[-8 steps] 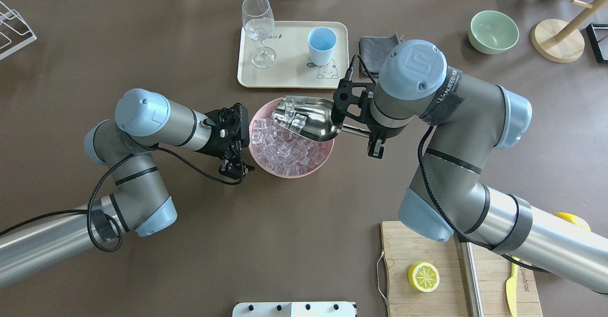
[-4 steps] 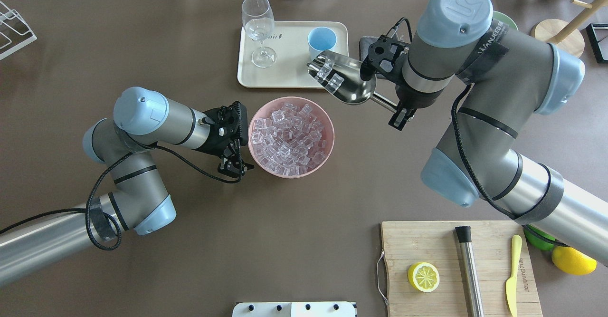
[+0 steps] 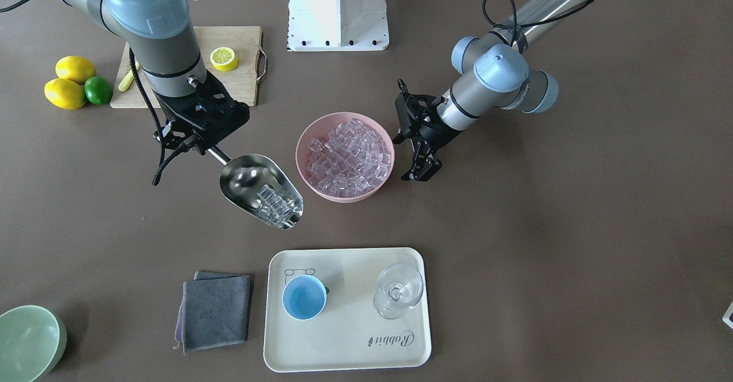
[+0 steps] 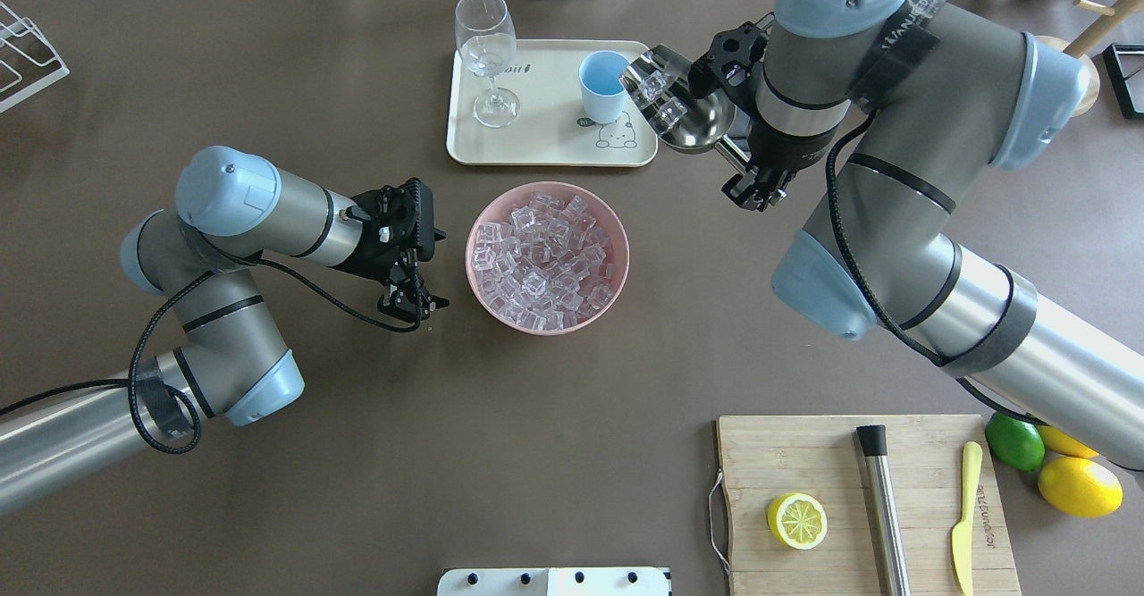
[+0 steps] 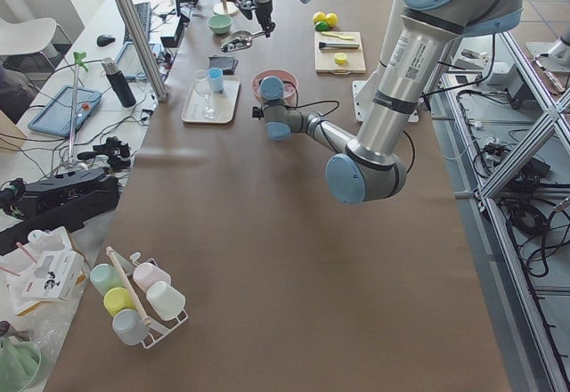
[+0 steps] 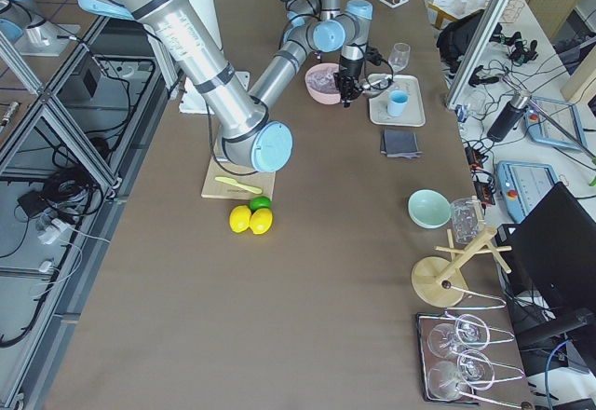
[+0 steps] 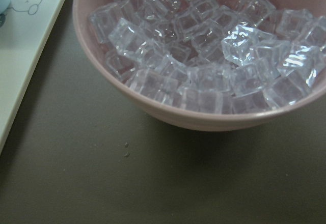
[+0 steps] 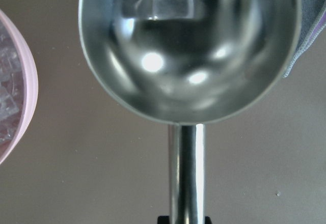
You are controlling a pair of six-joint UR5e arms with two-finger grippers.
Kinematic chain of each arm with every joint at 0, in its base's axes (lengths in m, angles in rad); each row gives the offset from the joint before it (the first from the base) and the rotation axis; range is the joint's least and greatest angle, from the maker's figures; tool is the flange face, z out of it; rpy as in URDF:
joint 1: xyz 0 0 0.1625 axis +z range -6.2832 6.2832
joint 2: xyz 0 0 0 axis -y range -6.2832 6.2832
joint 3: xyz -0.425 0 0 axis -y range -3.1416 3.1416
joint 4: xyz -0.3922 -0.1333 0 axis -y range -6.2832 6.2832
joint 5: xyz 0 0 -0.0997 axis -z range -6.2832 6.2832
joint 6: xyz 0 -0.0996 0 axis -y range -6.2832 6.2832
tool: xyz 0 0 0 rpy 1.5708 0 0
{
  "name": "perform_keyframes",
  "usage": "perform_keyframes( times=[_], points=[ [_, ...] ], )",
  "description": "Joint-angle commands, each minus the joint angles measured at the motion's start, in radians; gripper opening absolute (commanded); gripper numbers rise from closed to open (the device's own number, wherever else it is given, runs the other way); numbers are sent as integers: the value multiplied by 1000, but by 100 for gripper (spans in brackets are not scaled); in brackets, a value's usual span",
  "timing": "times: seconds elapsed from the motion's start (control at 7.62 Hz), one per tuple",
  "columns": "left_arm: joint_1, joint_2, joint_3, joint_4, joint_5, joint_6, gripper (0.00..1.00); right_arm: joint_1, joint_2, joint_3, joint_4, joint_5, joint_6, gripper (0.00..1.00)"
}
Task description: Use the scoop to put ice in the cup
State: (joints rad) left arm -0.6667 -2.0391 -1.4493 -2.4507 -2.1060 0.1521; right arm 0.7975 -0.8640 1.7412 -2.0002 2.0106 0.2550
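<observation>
My right gripper (image 4: pixel 752 187) is shut on the handle of the silver scoop (image 4: pixel 684 113), held in the air. The scoop's mouth is right beside the light-blue cup (image 4: pixel 605 85), which is upright on the cream tray (image 4: pixel 545 145). A few clear ice cubes (image 4: pixel 657 96) lie in the scoop; they also show in the front view (image 3: pixel 276 205). The pink bowl (image 4: pixel 476 285) is full of ice (image 4: pixel 545 261). My left gripper (image 4: pixel 414 304) is open and empty, just left of the bowl, apart from it.
A wine glass (image 4: pixel 487 55) stands on the tray left of the cup. A grey cloth (image 3: pixel 215 310) lies beside the tray and a green bowl (image 3: pixel 28 342) beyond it. A cutting board (image 4: pixel 804 453) holds a lemon half, a steel rod and a yellow knife.
My right arm has carried the scoop with ice from over the pink bowl to beside the cup. My left gripper has drawn back to the left, away from the bowl.
</observation>
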Motion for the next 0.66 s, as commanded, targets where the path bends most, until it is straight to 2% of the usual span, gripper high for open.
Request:
perform_keyframes(
  times=[0.0, 0.13, 0.26, 0.39, 0.53],
  points=[
    [-121, 42, -22, 51, -161, 12, 99, 52, 167, -255, -19, 91, -43, 0],
    [-151, 65, -75, 143, -187, 12, 99, 66, 192, -300, -19, 103, -49, 0],
    [-162, 63, -167, 327, -186, 21, 99, 89, 254, -410, -20, 135, -125, 0],
    [-166, 54, -225, 495, -180, 26, 99, 91, 307, -481, -64, 138, -202, 0],
    [-184, 60, -235, 531, -180, 20, 99, 89, 337, -523, -109, 137, -267, 0]
  ],
)
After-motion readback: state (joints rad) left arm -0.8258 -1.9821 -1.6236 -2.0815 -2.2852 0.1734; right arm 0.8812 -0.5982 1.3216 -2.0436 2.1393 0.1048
